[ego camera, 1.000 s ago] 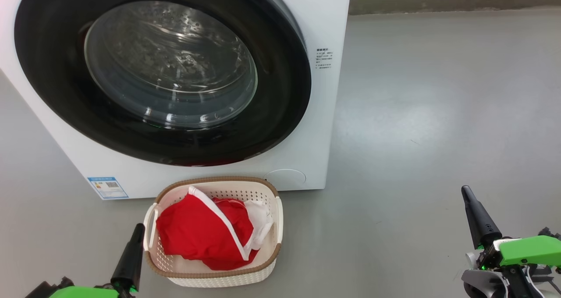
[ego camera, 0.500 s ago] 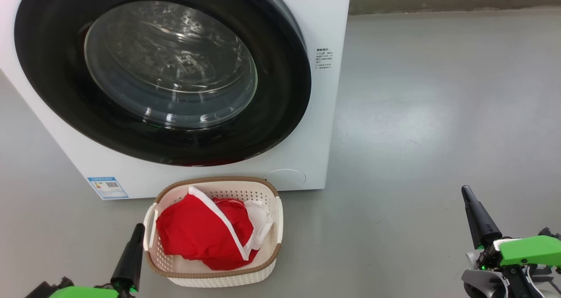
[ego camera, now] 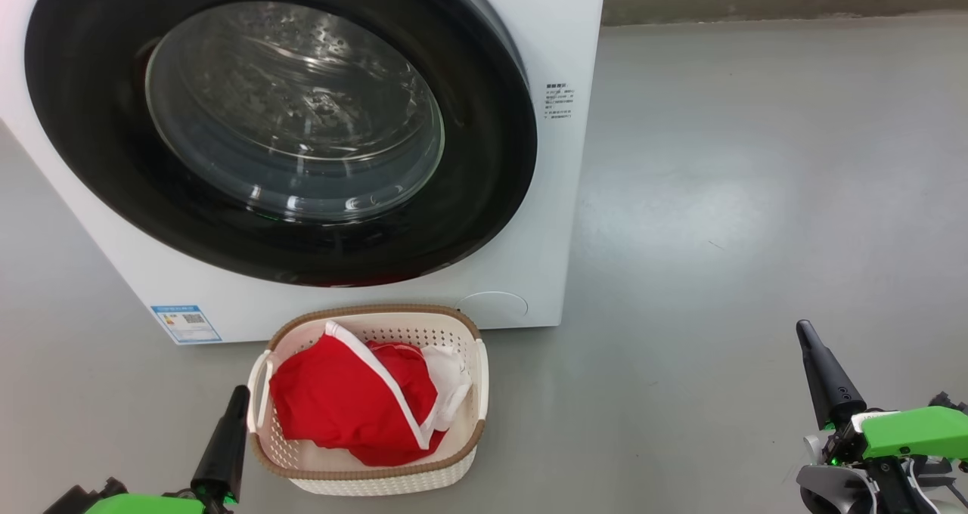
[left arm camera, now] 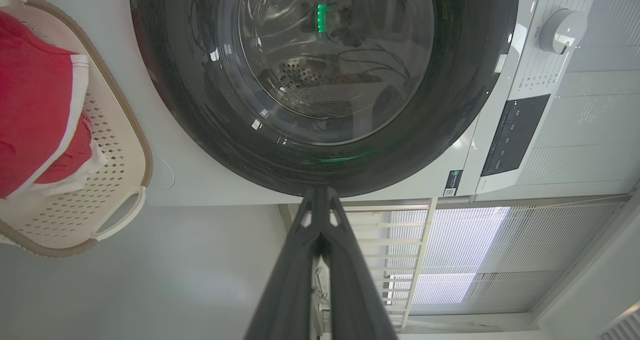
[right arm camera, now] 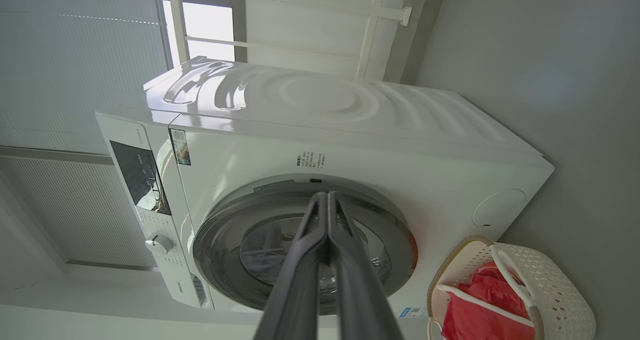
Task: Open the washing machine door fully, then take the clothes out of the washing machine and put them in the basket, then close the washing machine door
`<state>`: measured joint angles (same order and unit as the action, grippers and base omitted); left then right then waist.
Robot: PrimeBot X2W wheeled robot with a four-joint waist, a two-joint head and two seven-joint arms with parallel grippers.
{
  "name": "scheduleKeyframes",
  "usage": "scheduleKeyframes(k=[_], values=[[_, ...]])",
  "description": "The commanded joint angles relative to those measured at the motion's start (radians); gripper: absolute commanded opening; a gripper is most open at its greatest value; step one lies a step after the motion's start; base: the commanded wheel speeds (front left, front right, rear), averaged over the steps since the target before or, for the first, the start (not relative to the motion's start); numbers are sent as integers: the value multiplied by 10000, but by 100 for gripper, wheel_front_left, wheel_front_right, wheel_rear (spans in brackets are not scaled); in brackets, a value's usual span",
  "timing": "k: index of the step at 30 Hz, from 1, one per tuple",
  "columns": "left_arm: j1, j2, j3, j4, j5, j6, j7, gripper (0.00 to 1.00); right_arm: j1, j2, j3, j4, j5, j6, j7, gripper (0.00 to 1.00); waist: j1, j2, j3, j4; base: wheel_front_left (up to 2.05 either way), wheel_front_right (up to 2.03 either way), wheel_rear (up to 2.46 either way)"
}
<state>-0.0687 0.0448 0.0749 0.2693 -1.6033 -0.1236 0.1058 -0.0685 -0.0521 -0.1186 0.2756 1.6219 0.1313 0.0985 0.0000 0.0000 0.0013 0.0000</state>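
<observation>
Head view: the washing machine door (ego camera: pixel 484 159) is seen closed against the white washing machine (ego camera: pixel 563 196), and the basket (ego camera: pixel 463 447), set on the grey floor (ego camera: pixel 718 234) just before it, is filled with the red and white clothes (ego camera: pixel 340 400). The left gripper (ego camera: pixel 240 394) is held just beside the basket's left handle, the right gripper (ego camera: pixel 804 331) well apart; both pairs of jaws are pressed together.

One white washing machine (ego camera: pixel 563 60) fills the upper left of the frame, with one round door (ego camera: pixel 488 159) and one blue label (ego camera: pixel 185 323) near its lower left corner. One basket (ego camera: pixel 378 310) sits at bottom centre, holding red clothes (ego camera: pixel 333 400), count unclear, and one white cloth (ego camera: pixel 452 382).
</observation>
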Motion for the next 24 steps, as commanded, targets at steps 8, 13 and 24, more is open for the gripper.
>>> scheduleKeyframes(k=[8, 13, 24], values=[[-440, 69, 385, -202, -56, -71, 69, 0, -432, -57, 139, -275, -56, -6, 72, 0, 0, 0, 0, 0, 0, 0, 0], [-440, 68, 386, -202, -55, -71, 70, 0, -433, -53, 135, -274, -60, -6, 76, 0, 0, 0, 0, 0, 0, 0, 0], [-440, 66, 388, -202, -54, -71, 72, 0, -434, -46, 124, -274, -69, -6, 84, 0, 0, 0, 0, 0, 0, 0, 0]])
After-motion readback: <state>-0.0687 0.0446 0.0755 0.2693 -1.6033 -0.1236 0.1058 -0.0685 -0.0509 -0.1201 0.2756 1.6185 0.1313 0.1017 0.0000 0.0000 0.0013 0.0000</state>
